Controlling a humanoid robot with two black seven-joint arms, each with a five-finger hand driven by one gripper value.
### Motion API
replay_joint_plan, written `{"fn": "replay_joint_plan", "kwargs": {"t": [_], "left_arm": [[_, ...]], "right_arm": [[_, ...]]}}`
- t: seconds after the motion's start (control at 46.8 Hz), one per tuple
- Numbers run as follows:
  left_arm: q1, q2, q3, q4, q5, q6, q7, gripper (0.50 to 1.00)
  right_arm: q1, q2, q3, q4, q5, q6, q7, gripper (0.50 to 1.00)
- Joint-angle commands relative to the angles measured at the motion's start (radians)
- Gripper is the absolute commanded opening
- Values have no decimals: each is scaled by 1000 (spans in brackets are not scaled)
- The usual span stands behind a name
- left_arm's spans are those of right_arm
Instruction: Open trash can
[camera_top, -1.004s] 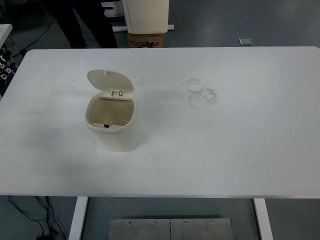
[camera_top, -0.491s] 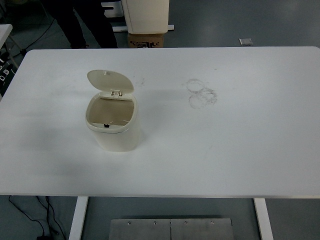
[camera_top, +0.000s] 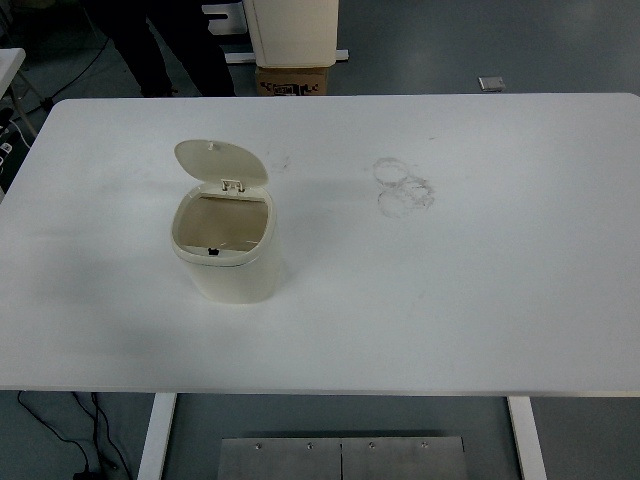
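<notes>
Already open: cream trash can upright left of the ring smudges on the white table, lid tipped back. No robot hand visible, state unknown. Best left untouched.

The trash can was cream, its inside tan; the desk was white with grey ring smudges.

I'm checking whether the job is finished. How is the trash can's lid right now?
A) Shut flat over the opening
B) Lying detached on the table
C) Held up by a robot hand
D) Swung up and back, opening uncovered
D: the lid stands tipped back behind the trash can at its hinge, the cream interior shows, and no hand is in view.
</notes>
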Motion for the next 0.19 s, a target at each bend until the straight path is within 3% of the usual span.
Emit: {"fn": "replay_joint_plan", "kwargs": {"t": [0.0, 0.171], "left_arm": [[-1, -4, 0, 0, 0, 0, 0, 1000], [-1, -7, 1, 0, 0, 0, 0, 1000]], "right_arm": [[0, 0, 0, 0, 1, 0, 0, 991], [0, 0, 0, 2, 1, 2, 0, 991]]}}
